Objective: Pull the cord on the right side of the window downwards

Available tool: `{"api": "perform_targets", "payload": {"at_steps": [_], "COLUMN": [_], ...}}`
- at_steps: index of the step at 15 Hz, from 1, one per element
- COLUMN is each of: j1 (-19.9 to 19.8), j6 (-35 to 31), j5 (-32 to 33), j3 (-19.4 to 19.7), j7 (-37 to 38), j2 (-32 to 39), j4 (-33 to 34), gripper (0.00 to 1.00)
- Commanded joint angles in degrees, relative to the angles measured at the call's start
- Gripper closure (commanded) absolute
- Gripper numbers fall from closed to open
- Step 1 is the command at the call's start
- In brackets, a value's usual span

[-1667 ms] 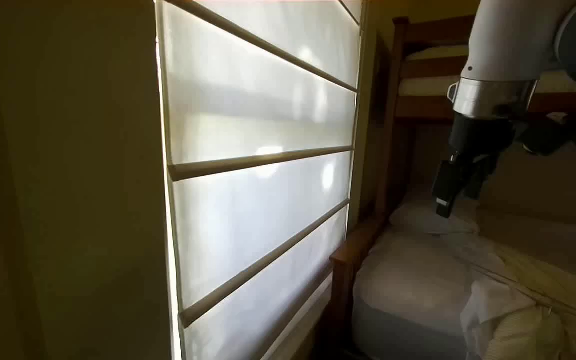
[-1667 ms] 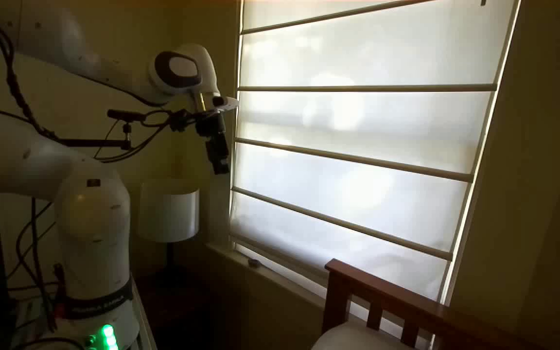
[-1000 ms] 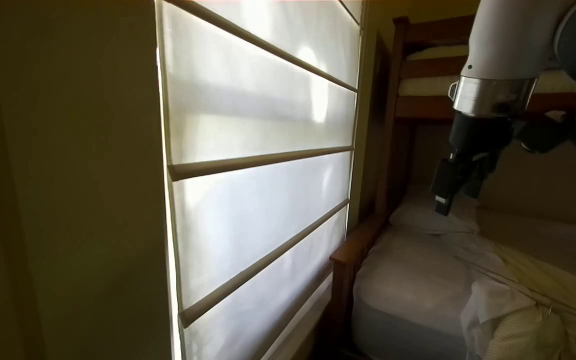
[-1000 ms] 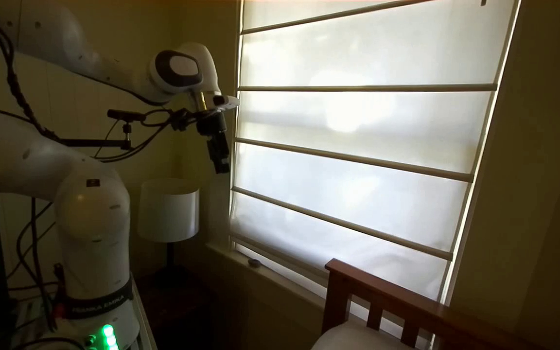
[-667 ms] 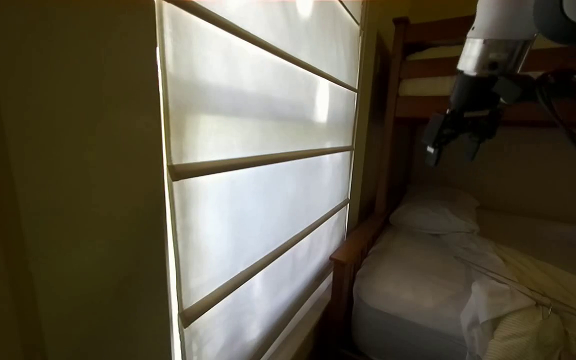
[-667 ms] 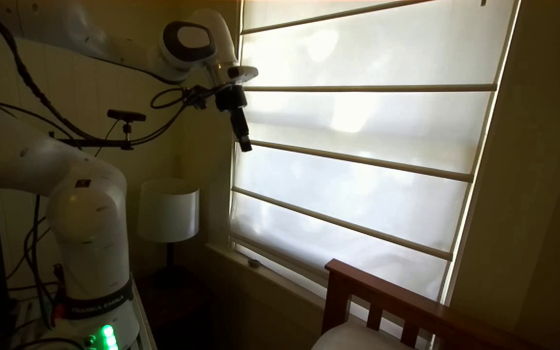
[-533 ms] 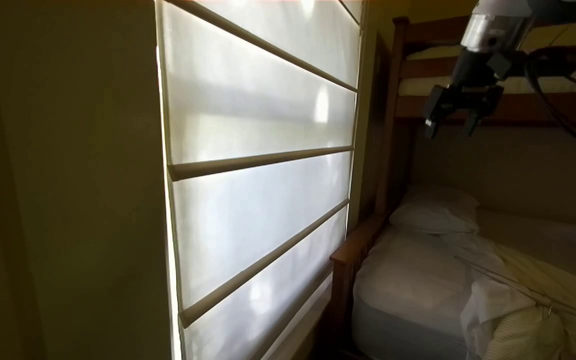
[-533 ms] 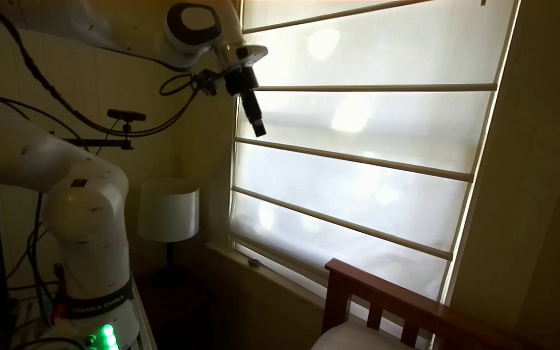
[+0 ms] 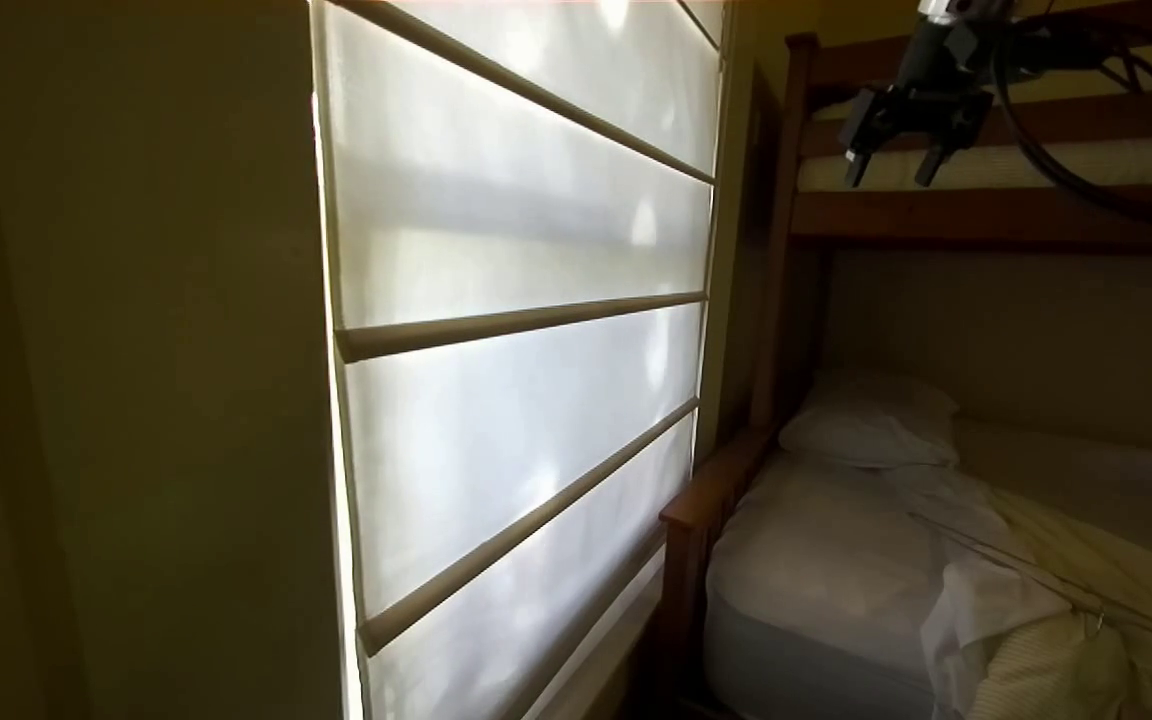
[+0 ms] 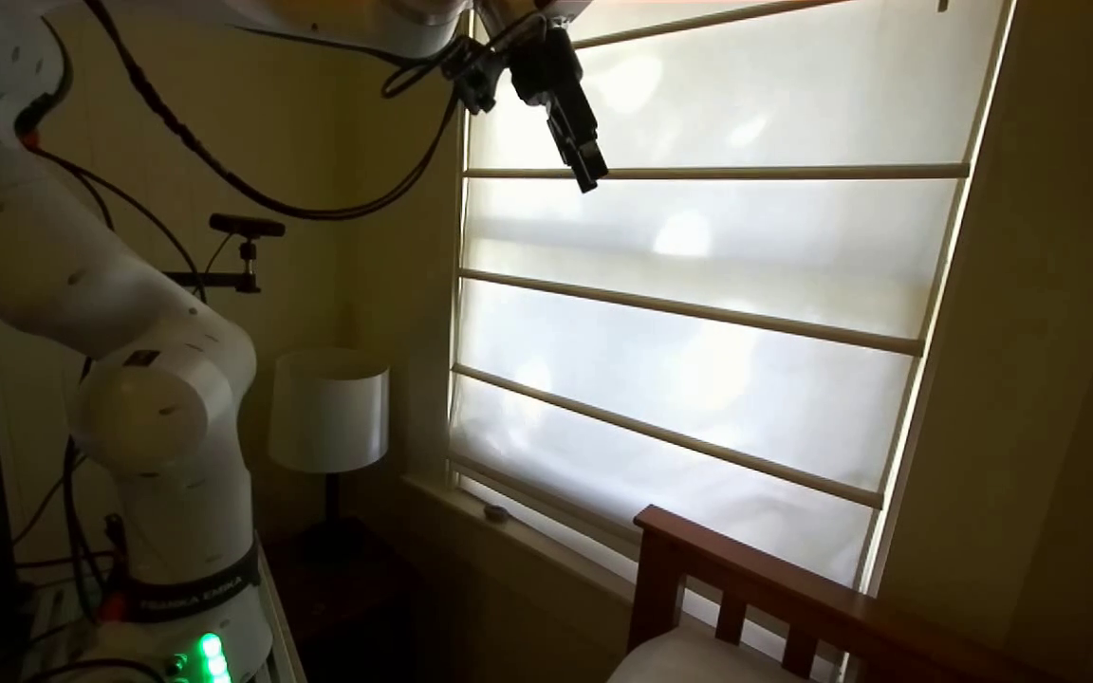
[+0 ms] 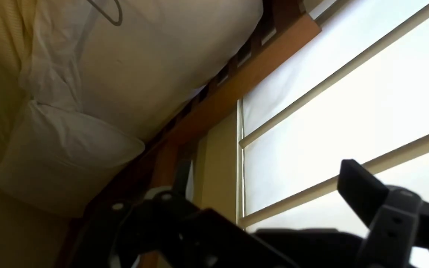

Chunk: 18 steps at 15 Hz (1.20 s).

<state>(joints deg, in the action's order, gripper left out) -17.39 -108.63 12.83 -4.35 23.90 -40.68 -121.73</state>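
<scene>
The window is covered by a pale shade in wide horizontal folds, seen in both exterior views (image 9: 526,250) (image 10: 698,379) and in the wrist view (image 11: 292,163). The cord cannot be made out in any view. My black gripper (image 9: 892,172) is raised high, in front of the upper bunk in an exterior view. In an exterior view the gripper (image 10: 592,180) overlaps the upper left part of the shade; its distance from it is unclear. In the wrist view the fingers (image 11: 266,165) are spread wide with nothing between them.
A wooden bunk bed (image 9: 876,215) with bedding stands beside the window, its end rail (image 10: 755,560) in front of the shade's lower part. A white lamp (image 10: 328,413) stands in the corner. A camera on a bar (image 10: 248,228) and looping black cables (image 10: 319,211) are near the arm.
My gripper has risen a good deal and, in an exterior view, moved right across the shade. It has turned, so its two spread fingers now show apart. The shade has not moved.
</scene>
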Motion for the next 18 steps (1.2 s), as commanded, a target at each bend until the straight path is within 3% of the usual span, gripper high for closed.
{"api": "perform_targets", "payload": {"at_steps": [1,9,11,15,18], "j1": [1.3,1.3,1.8,3.6,5.2], "j6": [0.3,0.7,-2.4,-10.2,-10.2], "j5": [0.8,0.8,0.5,0.1,-1.5], "j3": [0.6,0.6,2.1,9.2,12.7], "j7": [0.6,0.6,-0.6,-14.2,-22.0], "j2": [0.5,0.6,2.8,11.6,18.9], "j4": [0.4,0.7,2.5,12.4,22.4], "gripper": [0.00,0.00,0.00,0.00,0.00]}}
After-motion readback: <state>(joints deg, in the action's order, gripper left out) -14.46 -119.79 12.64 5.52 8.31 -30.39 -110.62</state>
